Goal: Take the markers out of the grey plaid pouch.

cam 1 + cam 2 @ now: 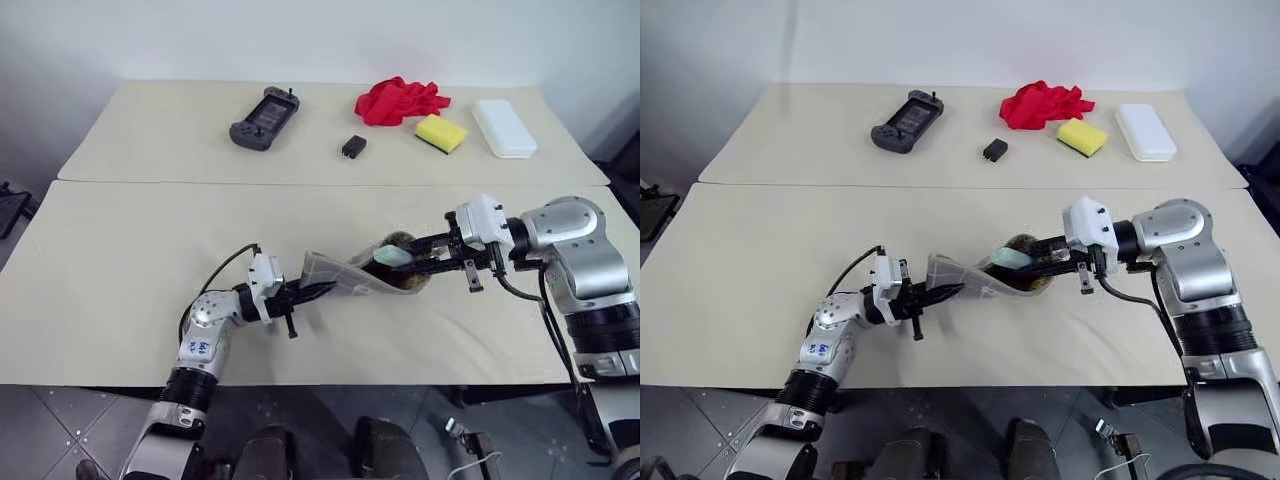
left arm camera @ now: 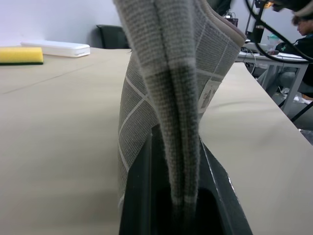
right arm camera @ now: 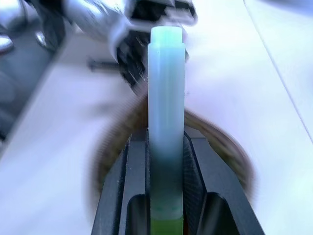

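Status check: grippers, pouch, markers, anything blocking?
Left gripper shut on grey plaid pouch, lifted. Right gripper shut on green marker, just above the pouch mouth. Nothing in the way.

Left gripper (image 1: 318, 291) clamped; right gripper (image 1: 418, 250) gripping

Near table: grey plaid fabric pouch (image 1: 345, 274) at centre, its left end clamped in left gripper (image 1: 312, 292); pale green marker (image 1: 393, 256) pinched in right gripper (image 1: 410, 255) just above pouch's right end.

Far table, left to right: dark handheld controller (image 1: 264, 118), small black box (image 1: 353, 146), crumpled red cloth (image 1: 400, 100), yellow sponge (image 1: 440, 132), white rectangular case (image 1: 503, 127).
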